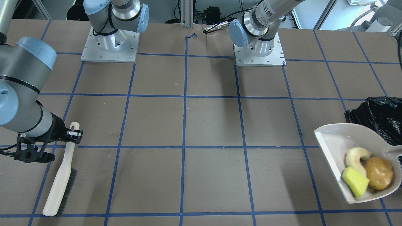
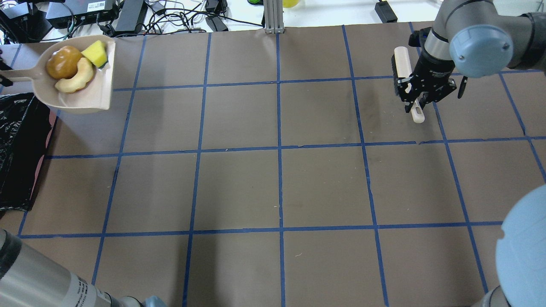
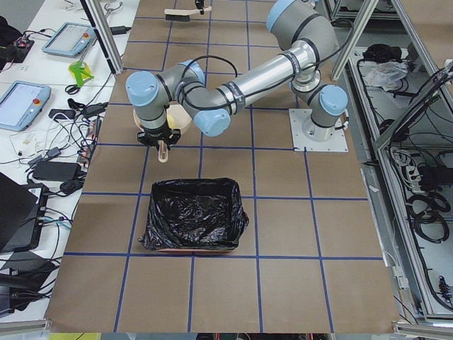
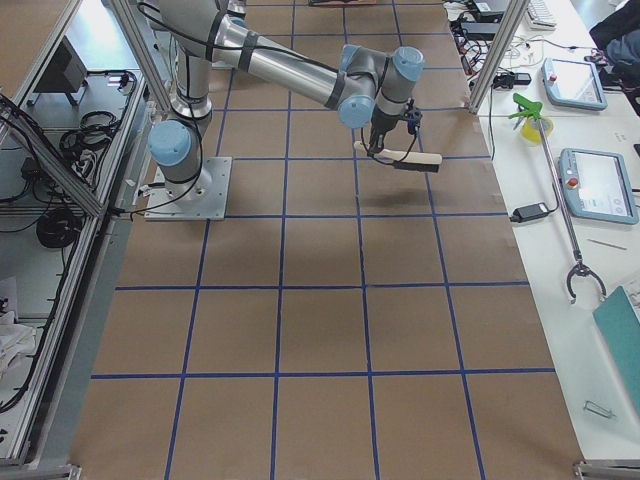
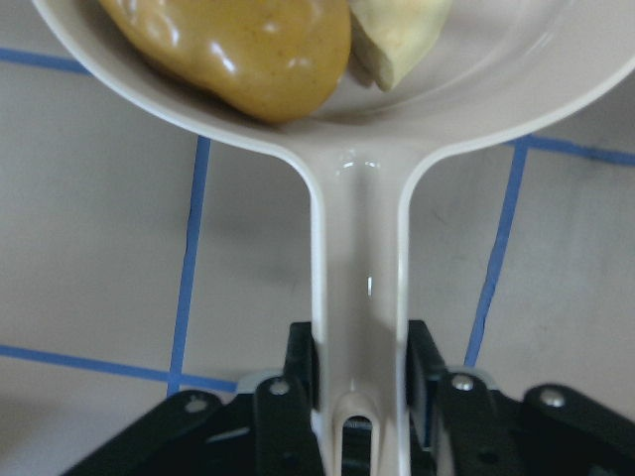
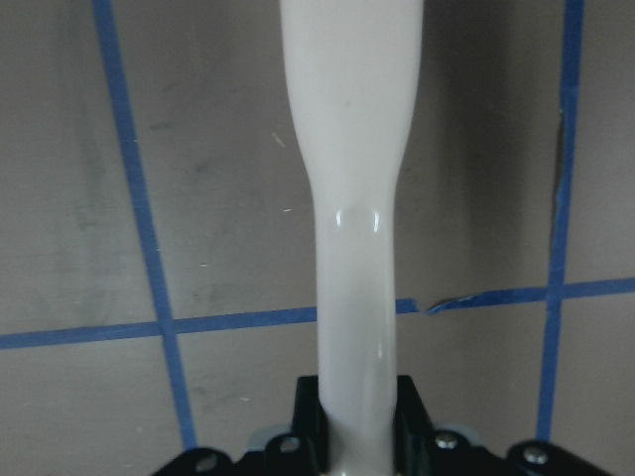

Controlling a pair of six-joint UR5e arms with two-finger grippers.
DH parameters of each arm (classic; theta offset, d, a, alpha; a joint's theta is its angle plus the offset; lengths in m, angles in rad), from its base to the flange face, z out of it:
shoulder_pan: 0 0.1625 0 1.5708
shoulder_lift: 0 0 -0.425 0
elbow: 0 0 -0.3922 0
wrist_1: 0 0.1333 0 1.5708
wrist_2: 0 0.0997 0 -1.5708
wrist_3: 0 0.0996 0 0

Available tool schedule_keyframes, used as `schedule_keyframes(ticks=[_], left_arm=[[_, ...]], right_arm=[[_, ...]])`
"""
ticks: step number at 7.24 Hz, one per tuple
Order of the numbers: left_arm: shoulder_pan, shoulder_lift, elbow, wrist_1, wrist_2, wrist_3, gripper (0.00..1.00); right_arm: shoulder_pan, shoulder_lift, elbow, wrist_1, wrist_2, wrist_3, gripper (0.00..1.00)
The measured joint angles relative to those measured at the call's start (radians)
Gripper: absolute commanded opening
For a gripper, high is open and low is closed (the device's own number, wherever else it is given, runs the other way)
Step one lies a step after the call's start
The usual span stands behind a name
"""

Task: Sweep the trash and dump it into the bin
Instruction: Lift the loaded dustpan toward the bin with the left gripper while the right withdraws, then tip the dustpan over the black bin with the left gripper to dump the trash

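My left gripper [image 5: 359,367] is shut on the handle of the beige dustpan [image 2: 91,91], held about level just past the bin's far edge. In the pan lie the three trash pieces: the cream crescent [image 2: 76,79], the brown-yellow lump [image 2: 64,62] and the yellow wedge [image 2: 94,53]. They also show in the front view as crescent [image 1: 356,155], lump [image 1: 378,172] and wedge [image 1: 355,181]. The bin [image 3: 195,212], lined with a black bag, stands at the table's left end [image 2: 17,149]. My right gripper [image 2: 416,104] is shut on the handle of a cream brush [image 1: 61,179].
The brush [image 2: 403,57] is held above the far right of the table, bristles facing away from the centre. The brown table top [image 2: 277,183] carries a blue tape grid. Both arm bases [image 1: 110,47] stand on the robot's side. Cables and boxes lie beyond the far edge.
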Motion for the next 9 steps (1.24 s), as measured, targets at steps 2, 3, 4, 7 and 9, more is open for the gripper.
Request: schedule_keyframes(ticks=[2,3,4,7,9], left_arm=[[0.174,-0.028,0.063,-0.036,0.010,0.214,0.00],[0.233,-0.041,0.092,-0.044,0.039,0.311,0.00],[0.270,-0.059,0.125,-0.044,0.082,0.406,0.00],[0.298,-0.126,0.227,0.061,0.219,0.596,0.00],[0.286,-0.145,0.247,0.162,0.285,0.654,0.00]], right_arm=[[-0.059,-0.008,0.075,-0.116,-0.041,-0.133,0.00],[-0.092,-0.003,0.098,-0.159,-0.047,-0.183,0.00],[-0.121,0.006,0.111,-0.193,-0.050,-0.222,0.00],[-0.145,0.048,0.118,-0.222,-0.042,-0.243,0.00],[-0.146,0.066,0.118,-0.226,-0.040,-0.233,0.00]])
